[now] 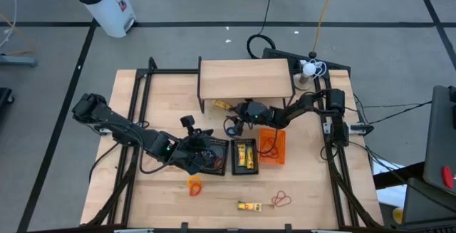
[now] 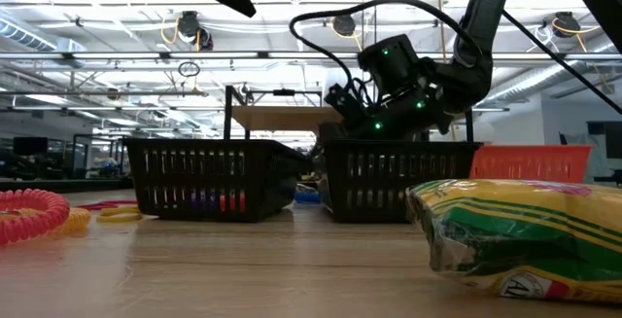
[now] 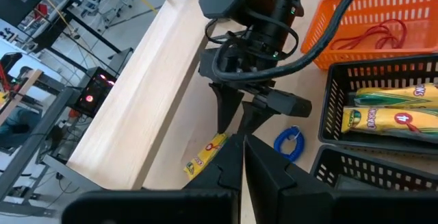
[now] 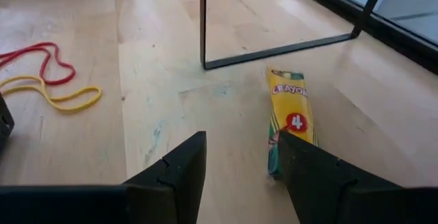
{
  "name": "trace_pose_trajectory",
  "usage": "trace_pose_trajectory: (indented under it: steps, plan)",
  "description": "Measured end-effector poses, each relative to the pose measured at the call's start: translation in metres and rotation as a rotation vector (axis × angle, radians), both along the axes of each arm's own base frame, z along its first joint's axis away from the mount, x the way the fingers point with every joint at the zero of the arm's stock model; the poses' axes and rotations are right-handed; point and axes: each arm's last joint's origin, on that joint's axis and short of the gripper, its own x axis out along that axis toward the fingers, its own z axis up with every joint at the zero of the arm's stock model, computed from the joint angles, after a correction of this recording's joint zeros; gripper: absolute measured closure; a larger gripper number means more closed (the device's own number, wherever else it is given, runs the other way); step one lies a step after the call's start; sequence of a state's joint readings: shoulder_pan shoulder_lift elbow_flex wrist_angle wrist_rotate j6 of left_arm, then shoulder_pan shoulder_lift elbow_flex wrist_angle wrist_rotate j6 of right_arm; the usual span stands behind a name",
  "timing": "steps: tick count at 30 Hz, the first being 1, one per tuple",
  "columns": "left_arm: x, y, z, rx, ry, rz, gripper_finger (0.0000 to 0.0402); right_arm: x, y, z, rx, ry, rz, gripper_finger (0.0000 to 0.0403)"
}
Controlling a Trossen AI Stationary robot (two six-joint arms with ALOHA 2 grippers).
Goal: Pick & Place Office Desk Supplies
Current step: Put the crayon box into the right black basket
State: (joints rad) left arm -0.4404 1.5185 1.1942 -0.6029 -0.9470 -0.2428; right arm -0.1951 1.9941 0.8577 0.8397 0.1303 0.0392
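Note:
A yellow crayon pack [image 4: 291, 118] lies flat on the table by the wooden shelf [image 1: 246, 78], also seen from the left wrist as the crayon pack [image 3: 205, 157]. My right gripper [image 4: 236, 159] stands open just over the table, the pack's near end at one fingertip and nothing between the fingers. My left gripper [image 3: 243, 162] is shut on nothing above the black baskets [image 1: 214, 156] and faces the right gripper [image 3: 236, 118]. Red [image 4: 37, 59] and yellow [image 4: 61, 99] rubber bands lie on the table. Two crayon packs [image 3: 387, 111] lie in one black basket, and red bands [image 3: 373, 35] in the orange basket [image 1: 272, 146]. My right gripper has one finger [image 4: 308, 172] at the near end of the crayon pack [image 4: 274, 166], which lies flat on the table. I cannot tell whether the finger touches the pack.
The shelf's black metal leg [image 4: 203, 25] stands just beyond the right gripper. A blue coil [image 3: 289, 142] lies beside the baskets. Nearer the front edge lie an orange coil [image 1: 194, 185], another crayon pack [image 1: 249, 205] and a red band [image 1: 281, 199].

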Motion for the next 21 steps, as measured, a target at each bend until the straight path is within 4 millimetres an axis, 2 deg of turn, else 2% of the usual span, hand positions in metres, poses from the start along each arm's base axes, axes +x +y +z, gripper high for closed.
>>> trace_pose_trajectory:
  steps: [5,11,21]
  plan:
    - [0.0,0.0,0.0,0.0,0.0,0.0,0.0382,-0.004,-0.001,-0.008,0.04,0.079,-0.015,0.0232]
    - [0.0,0.0,0.0,-0.003,0.002,-0.002,0.0382,-0.008,-0.005,-0.01,0.064,0.075,-0.041,0.0217]
    - [0.0,0.0,0.0,-0.005,0.003,-0.004,0.0382,-0.019,-0.017,-0.016,0.113,0.066,-0.104,0.0117]
